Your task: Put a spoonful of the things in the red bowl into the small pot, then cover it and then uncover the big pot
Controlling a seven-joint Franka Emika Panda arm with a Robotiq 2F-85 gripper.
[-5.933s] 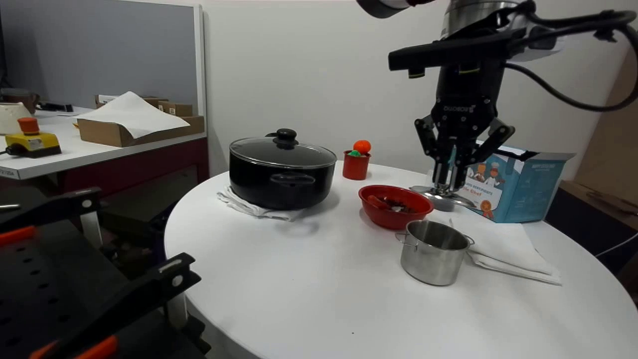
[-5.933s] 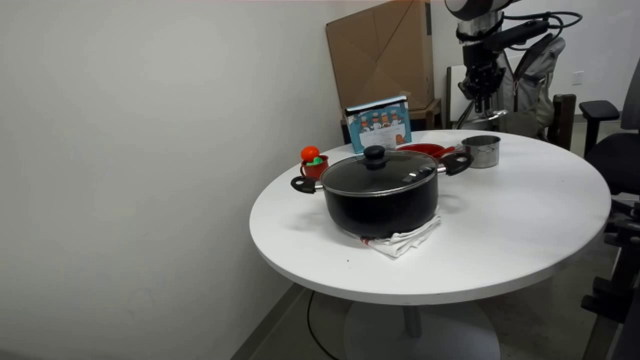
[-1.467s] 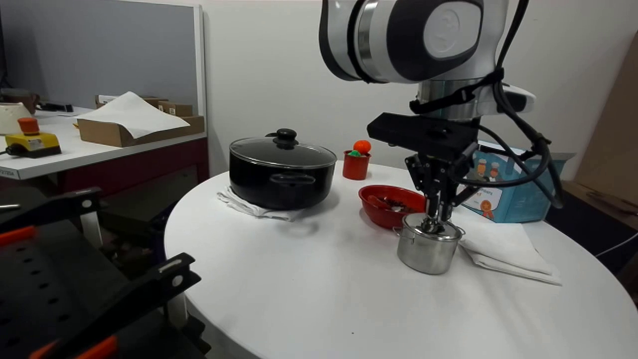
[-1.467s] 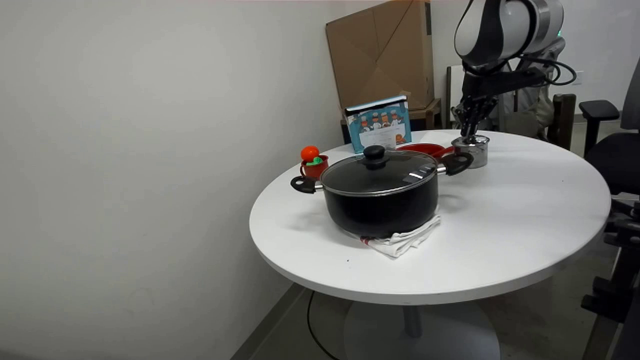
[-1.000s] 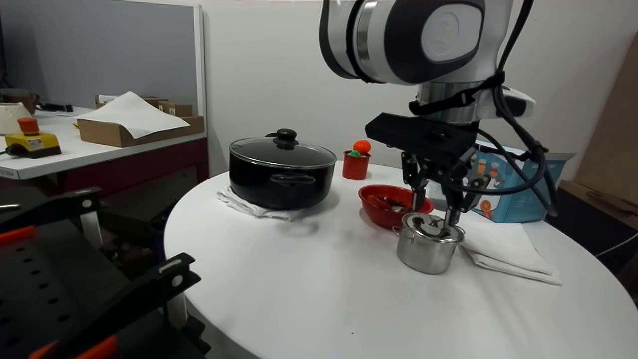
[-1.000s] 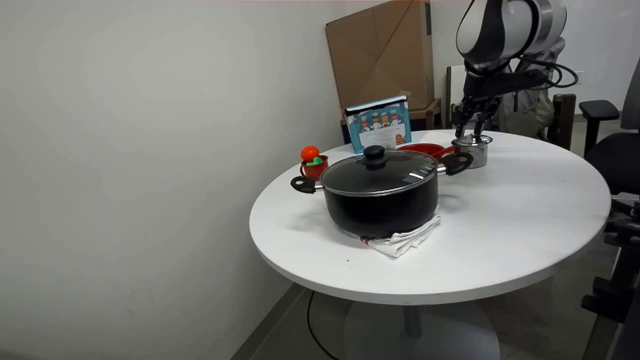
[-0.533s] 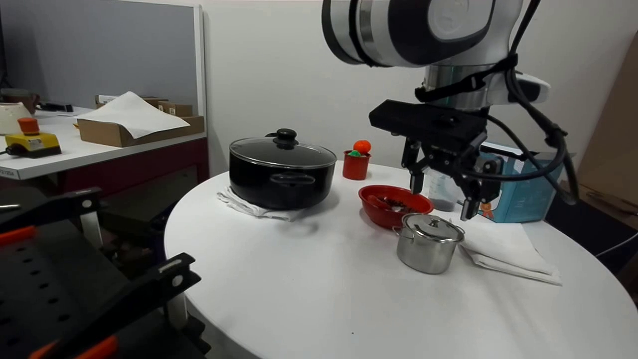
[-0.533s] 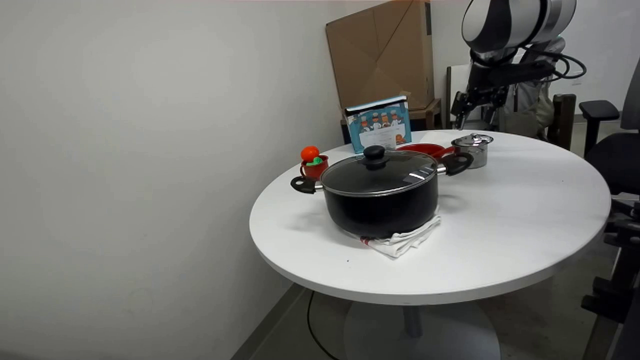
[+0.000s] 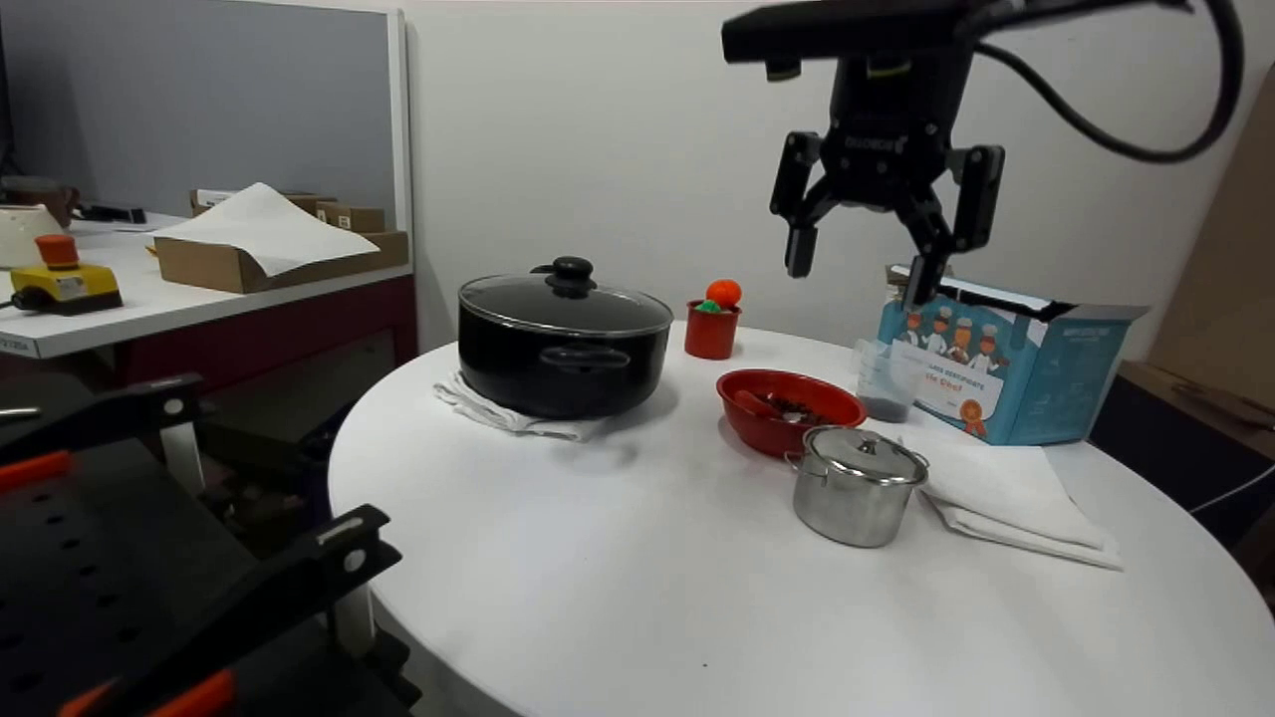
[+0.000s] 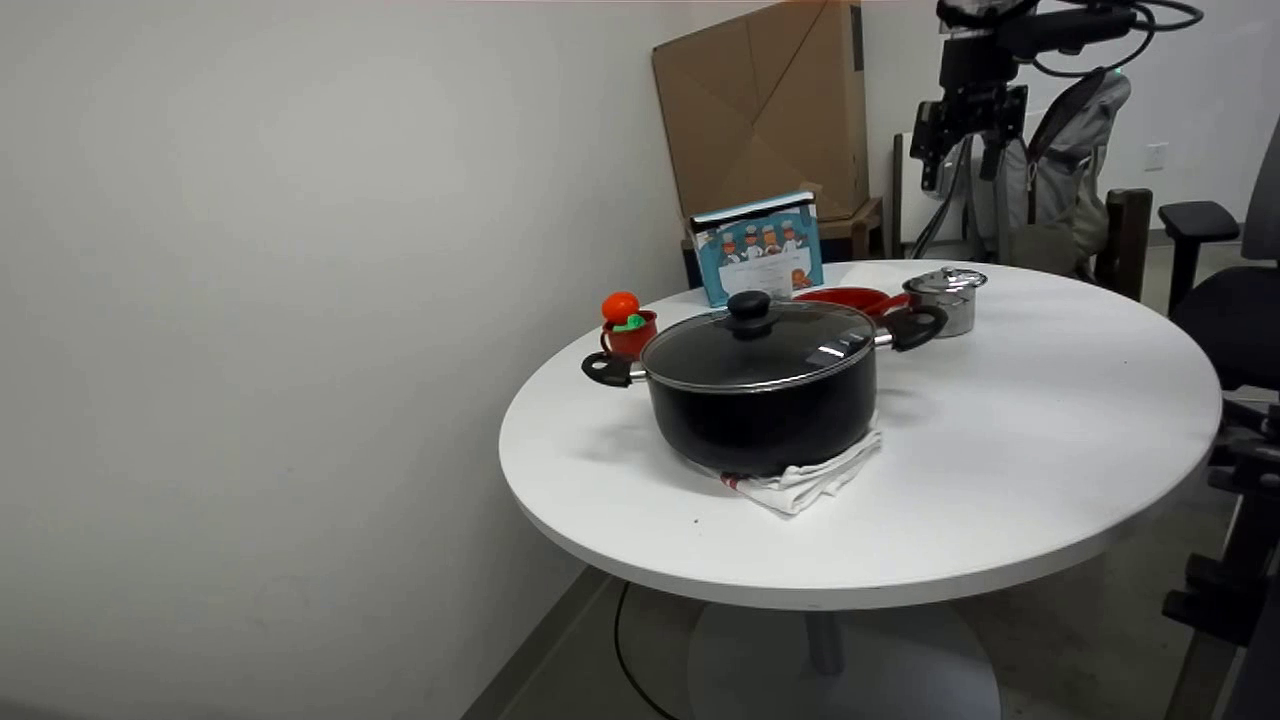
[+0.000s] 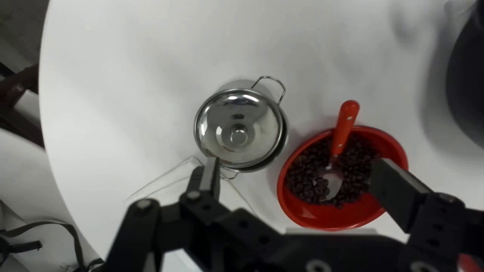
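The small pot (image 9: 855,510) stands upright on the table with its steel lid (image 11: 234,109) over the mouth; from the wrist view a dark crescent shows along one edge of that lid. Beside it sits the red bowl (image 9: 762,433), holding dark beans (image 11: 353,158) and a spoon (image 11: 343,124) whose red handle leans over the rim. The big pot (image 9: 558,363) is covered by its glass lid (image 10: 700,350) with a black knob (image 9: 571,274). High above the bowl and small pot, my gripper (image 9: 861,273) hangs wide open, nothing between its fingers.
A clear cup (image 9: 887,383) stands behind the bowl, near a blue box (image 9: 1071,383). A folded white towel (image 9: 1006,498) lies by the small pot. Farther back is a red mug (image 9: 709,334) with an orange ball (image 9: 723,293). White cloth (image 10: 800,490) lies under the big pot.
Several seconds ago my gripper held the steel lid in the air. It came down onto the small pot, the jaws opened and let go, and the arm rose away.
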